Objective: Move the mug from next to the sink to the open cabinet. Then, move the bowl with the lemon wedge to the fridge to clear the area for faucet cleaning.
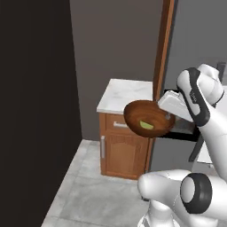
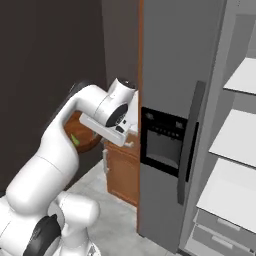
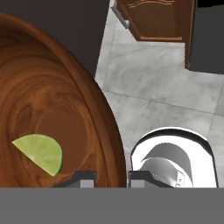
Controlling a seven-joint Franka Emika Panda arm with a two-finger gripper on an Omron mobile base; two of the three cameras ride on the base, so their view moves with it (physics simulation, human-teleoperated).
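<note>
Gripper (image 3: pixel 112 177) clamped, arm raised forward

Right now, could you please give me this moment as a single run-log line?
phase: carrying to fridge | hand: shut on bowl rim | lemon wedge: inside bowl | bowl: held above floor

The bowl (image 3: pixel 52 109) clamped at its rim by the claw (image 3: pixel 111 178) is glossy reddish-brown wood with darker swirling grain. Inside it, just beside the dark grey fingertips (image 3: pixel 83 177), the lemon wedge (image 3: pixel 41 151) is pale yellow-green with a darker green rind. Below the claw the floor (image 3: pixel 162 87) is mottled light grey tile. Beyond the bowl stands a warm brown base cabinet (image 1: pixel 122 148) under a white marble top (image 1: pixel 124 95) with faint grey veins. Beside the claw, the fridge (image 2: pixel 175 60) is flat grey, with a black dispenser panel (image 2: pixel 160 140).
</note>
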